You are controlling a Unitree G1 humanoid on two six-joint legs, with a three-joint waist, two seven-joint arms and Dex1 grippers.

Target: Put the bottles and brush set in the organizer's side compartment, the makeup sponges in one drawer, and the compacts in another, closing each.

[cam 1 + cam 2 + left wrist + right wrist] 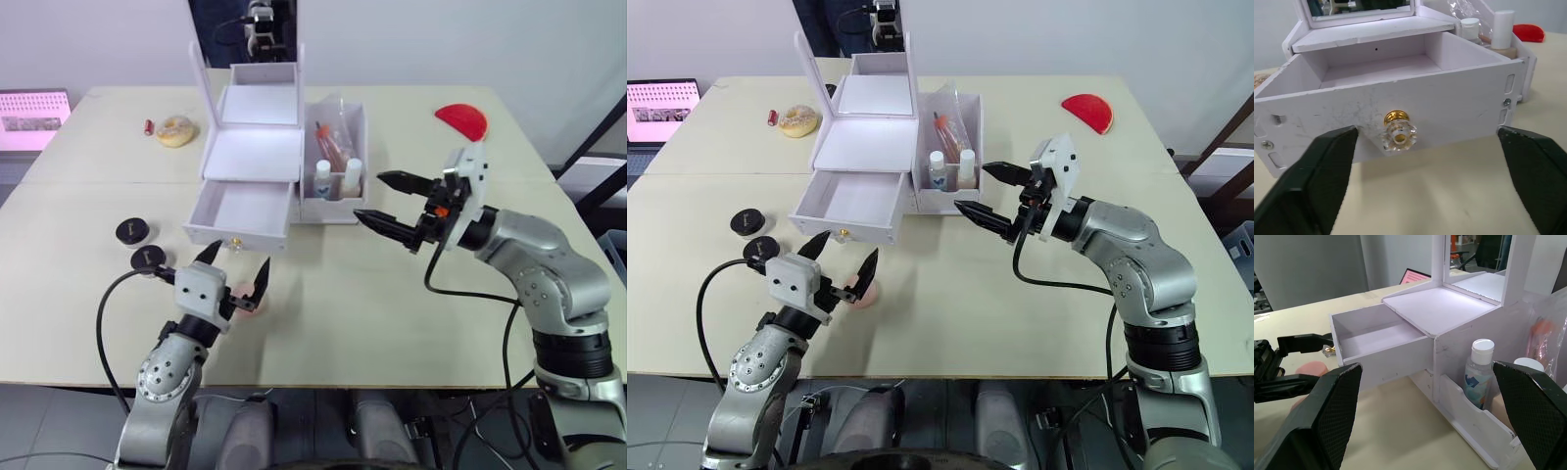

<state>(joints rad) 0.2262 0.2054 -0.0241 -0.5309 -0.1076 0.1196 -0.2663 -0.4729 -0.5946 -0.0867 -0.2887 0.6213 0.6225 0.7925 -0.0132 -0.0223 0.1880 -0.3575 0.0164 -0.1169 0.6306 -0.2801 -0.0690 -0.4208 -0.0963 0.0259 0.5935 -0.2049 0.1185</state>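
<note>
Hovering before pulled-out drawer point(240, 214) — left gripper point(233, 273) spread, empty; right gripper point(390, 203) likewise — near bottles point(337, 177).

White organizer point(257, 147), drawer point(240, 215) open, bottles point(337, 178) in side

organizer point(1415, 98): matt white painted board, scuffed front | knob point(1399, 134): clear faceted plastic on shiny gold metal | table point(411, 313): smooth matt beige | brush set point(331, 137): glossy clear plastic bag | compacts point(134, 231): black plastic
</note>
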